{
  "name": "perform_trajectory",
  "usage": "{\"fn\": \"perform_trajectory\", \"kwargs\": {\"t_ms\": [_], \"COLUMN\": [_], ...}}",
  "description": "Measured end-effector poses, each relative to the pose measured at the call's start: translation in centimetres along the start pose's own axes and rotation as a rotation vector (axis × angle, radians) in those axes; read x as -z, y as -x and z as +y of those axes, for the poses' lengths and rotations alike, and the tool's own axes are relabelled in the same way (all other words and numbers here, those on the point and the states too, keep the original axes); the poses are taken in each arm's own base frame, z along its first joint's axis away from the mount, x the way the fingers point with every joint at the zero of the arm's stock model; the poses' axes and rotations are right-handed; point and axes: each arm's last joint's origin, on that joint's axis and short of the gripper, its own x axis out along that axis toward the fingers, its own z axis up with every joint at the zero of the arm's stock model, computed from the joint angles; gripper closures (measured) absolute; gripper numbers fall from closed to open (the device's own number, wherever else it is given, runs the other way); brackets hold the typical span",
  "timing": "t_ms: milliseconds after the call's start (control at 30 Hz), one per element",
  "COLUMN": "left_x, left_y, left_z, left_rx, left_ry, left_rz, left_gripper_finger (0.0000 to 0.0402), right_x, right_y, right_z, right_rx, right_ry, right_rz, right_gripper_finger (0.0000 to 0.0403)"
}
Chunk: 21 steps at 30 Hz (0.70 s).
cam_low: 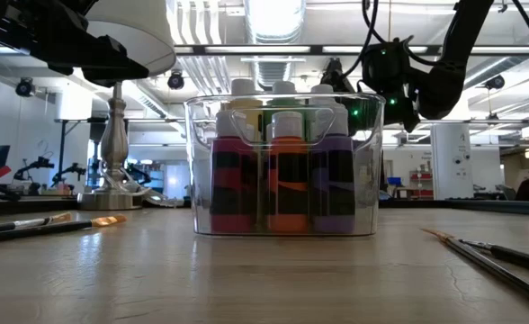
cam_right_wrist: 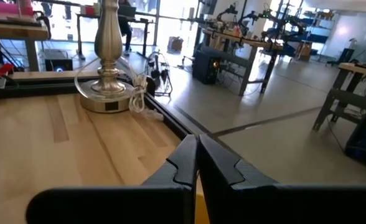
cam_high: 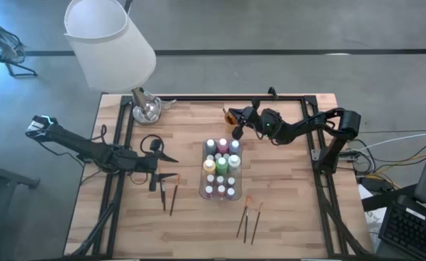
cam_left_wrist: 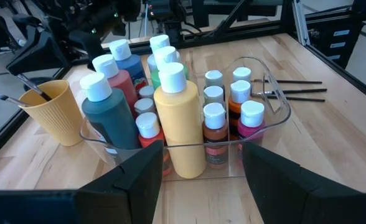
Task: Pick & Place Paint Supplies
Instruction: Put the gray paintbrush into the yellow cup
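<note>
The robot has two thin black arms. The left arm (cam_high: 90,148) has a white mark with a blue light at its far end. The right arm (cam_high: 322,127) has a small green light and black cables.

The paint bottles (cam_high: 221,168) stand inside the tray (cam_high: 203,190) at the middle of the table (cam_high: 285,217). The cup (cam_high: 232,117) is behind the tray. Two paintbrushes (cam_high: 169,194) lie left of the tray, three others (cam_high: 250,220) lie in front of it, to its right. The lamp (cam_high: 145,107) stands at the back left.
</note>
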Motion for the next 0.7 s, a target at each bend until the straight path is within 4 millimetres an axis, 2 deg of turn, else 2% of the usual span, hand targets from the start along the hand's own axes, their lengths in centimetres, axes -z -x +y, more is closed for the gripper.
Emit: {"fn": "perform_trajectory", "kwargs": {"t_ms": [400,700], "left_x": [0.00,0.00], "left_y": [0.00,0.00], "left_z": [0.00,0.00], "left_rx": [0.000,0.000], "left_ry": [0.000,0.000], "left_rz": [0.000,0.000], "left_gripper_finger": [0.0179,0.0179], "right_x": [0.62,0.91], "right_y": [-0.11,-0.13], "right_z": [-0.69,-0.92], "right_rx": [0.017,0.021], "right_ry": [-0.044,-0.058], "right_rz": [0.057,0.081], "right_gripper_finger": [0.0391,0.0330]}}
